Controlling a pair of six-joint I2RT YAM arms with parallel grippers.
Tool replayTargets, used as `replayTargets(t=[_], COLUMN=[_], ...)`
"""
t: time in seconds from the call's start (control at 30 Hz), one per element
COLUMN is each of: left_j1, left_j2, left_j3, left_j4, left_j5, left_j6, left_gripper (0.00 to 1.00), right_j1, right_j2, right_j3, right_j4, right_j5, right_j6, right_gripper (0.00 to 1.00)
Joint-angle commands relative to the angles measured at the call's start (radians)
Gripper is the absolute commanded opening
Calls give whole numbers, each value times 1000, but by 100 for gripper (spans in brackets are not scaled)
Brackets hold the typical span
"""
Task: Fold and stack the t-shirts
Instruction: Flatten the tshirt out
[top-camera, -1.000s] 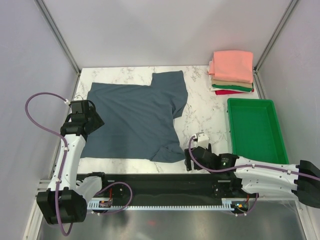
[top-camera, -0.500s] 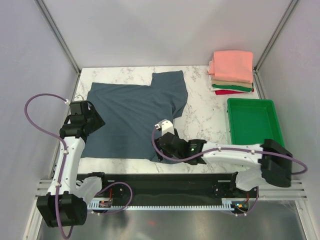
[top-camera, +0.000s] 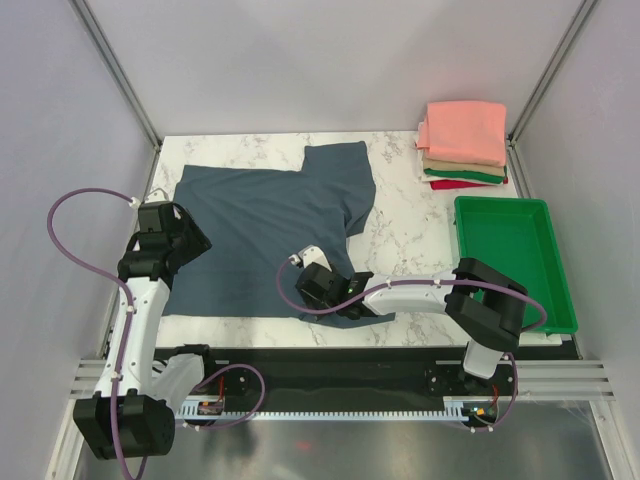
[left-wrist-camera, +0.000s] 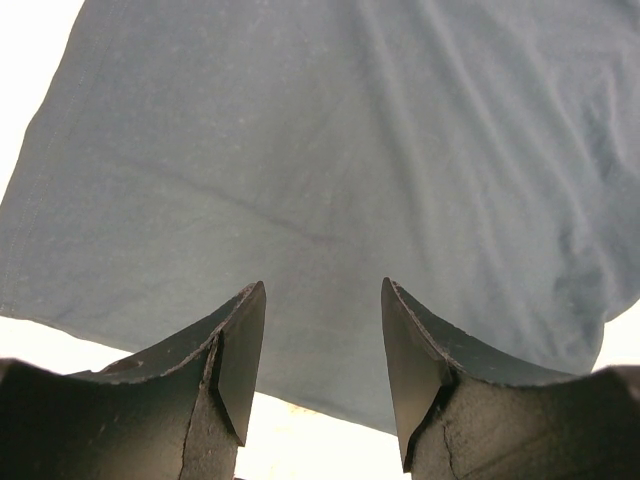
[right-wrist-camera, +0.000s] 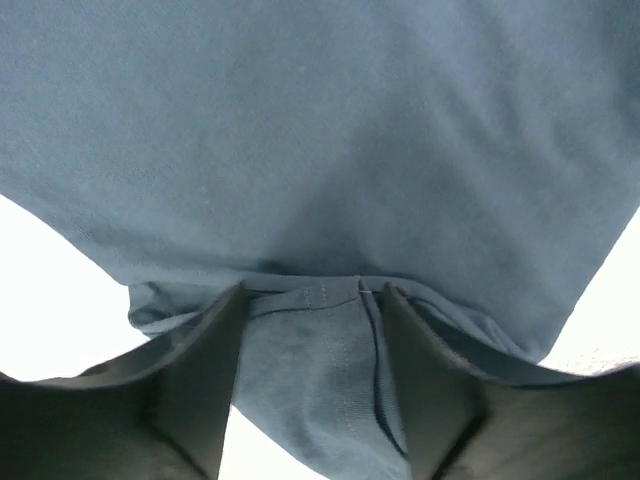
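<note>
A slate blue-grey t-shirt (top-camera: 270, 225) lies spread flat on the marble table (top-camera: 400, 225), with one sleeve folded over near its front right corner. My left gripper (top-camera: 190, 240) hovers open at the shirt's left edge; in the left wrist view the shirt (left-wrist-camera: 330, 150) fills the frame beyond the left gripper (left-wrist-camera: 322, 300), and nothing is between its fingers. My right gripper (top-camera: 305, 292) sits low on the shirt's near hem. In the right wrist view the right gripper (right-wrist-camera: 312, 300) is open, and its fingers straddle a bunched fold of the shirt's hem (right-wrist-camera: 320, 360). Folded salmon-pink, tan, green and red t-shirts (top-camera: 463, 140) are stacked at the back right.
A green plastic tray (top-camera: 545, 300) stands on the right side of the table, just in front of the stack. The right arm stretches leftward along the table's near edge. Grey walls and metal posts close in the table.
The right arm has swung left from the near-right table edge onto the shirt's near hem, and its jaws have narrowed around a fold of cloth. The left gripper has barely moved.
</note>
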Motion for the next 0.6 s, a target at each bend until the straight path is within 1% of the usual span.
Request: replayTargets(t=[0.0, 0.03, 0.07, 0.13, 0.17, 0.23, 0.27, 0.37, 0.5, 0.57], left_j1=[7, 5, 7, 7, 7, 7, 5, 8, 7, 7], left_j2=[-19, -19, -19, -19, -19, -17, -19, -16, -19, -20], left_j3=[-4, -4, -4, -4, -4, -4, -4, -4, -7, -8], left_j4=[39, 39, 39, 40, 39, 42, 42, 42, 40, 40], left_j5=[26, 25, 26, 29, 31, 32, 32, 26, 20, 14], left_j6=[5, 5, 5, 6, 6, 6, 6, 6, 3, 2], left_gripper=[57, 57, 57, 57, 57, 57, 57, 57, 57, 57], right_j1=[-1, 0, -1, -1, -1, -1, 0, 0, 0, 0], right_j2=[11, 15, 14, 9, 9, 1, -2, -28, -98, -153], right_j3=[27, 24, 21, 4, -5, -13, -16, -17, -17, -19], right_j4=[31, 31, 33, 43, 47, 50, 50, 31, -31, -59], right_j5=[3, 0, -3, -5, -5, -10, -13, -5, 35, 46], right_j6=[-12, -9, -6, 4, 7, 11, 13, 17, 28, 34], right_gripper=[61, 57, 49, 43, 34, 29, 23, 12, 7, 8])
